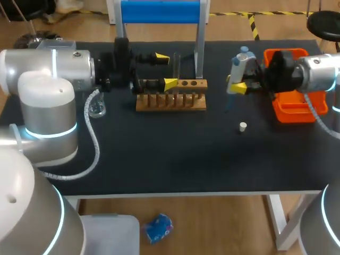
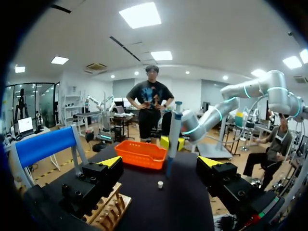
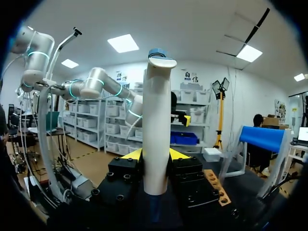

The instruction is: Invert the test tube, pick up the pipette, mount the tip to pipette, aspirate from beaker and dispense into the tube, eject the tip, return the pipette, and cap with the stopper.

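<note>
Black counter carries a wooden rack at its middle, and everything is placed from that. To the rack's right, the right pincer is clenched on the pipette, its fingers pressing the white body from both sides. The pipette stands upright, long axis vertical, thumb end up and narrow end down. Whether a tip is on it I cannot tell. The left pincer hangs over the rack's back edge, released, fingers wide apart and gripping nothing. The beaker sits to the rack's left, on the far side from the pipette and beside the left arm, so aspirating means carrying the pipette across the rack, I judge. The stopper lies right of and in front of the rack, with an orange tray further right
</note>
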Motion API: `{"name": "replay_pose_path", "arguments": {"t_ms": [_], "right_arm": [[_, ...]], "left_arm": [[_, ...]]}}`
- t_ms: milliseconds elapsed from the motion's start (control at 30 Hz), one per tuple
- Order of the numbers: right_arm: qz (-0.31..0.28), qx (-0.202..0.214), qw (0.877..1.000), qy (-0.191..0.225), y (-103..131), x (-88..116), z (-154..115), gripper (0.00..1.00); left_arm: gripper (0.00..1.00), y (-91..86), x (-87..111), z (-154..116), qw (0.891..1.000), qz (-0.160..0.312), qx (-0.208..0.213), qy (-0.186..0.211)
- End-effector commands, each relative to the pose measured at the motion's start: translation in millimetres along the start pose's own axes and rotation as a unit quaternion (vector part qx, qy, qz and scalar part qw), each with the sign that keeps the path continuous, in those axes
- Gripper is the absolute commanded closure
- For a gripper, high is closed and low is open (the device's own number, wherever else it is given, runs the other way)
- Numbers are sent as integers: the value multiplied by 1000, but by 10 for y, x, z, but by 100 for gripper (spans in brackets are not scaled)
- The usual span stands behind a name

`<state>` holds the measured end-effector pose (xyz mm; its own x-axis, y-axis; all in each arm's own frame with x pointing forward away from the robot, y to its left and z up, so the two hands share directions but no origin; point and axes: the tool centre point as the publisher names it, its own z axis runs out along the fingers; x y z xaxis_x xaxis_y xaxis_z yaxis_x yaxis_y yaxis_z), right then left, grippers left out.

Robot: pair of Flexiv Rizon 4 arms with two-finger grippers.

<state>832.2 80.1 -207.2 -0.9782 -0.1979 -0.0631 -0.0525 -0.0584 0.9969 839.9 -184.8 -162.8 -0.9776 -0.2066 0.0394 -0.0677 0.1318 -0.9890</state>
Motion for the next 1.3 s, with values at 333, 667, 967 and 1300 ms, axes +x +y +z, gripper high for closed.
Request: {"name": "replay_pose_path", "arguments": {"t_ms": [333,667,967,1300], "right_arm": [[4,2,999,34,-135,-85,546,100],[2,-4,998,58,-190,-129,834,100],[-2,-17,997,75,-213,-200,1044,100],[-1,-24,996,89,-237,-253,1208,100]], "left_arm": [[0,19,78,135,999,18,43,-5],[0,34,73,214,999,25,43,-7],[0,74,72,254,999,21,48,-11],[0,113,64,274,998,21,50,-22]]}}
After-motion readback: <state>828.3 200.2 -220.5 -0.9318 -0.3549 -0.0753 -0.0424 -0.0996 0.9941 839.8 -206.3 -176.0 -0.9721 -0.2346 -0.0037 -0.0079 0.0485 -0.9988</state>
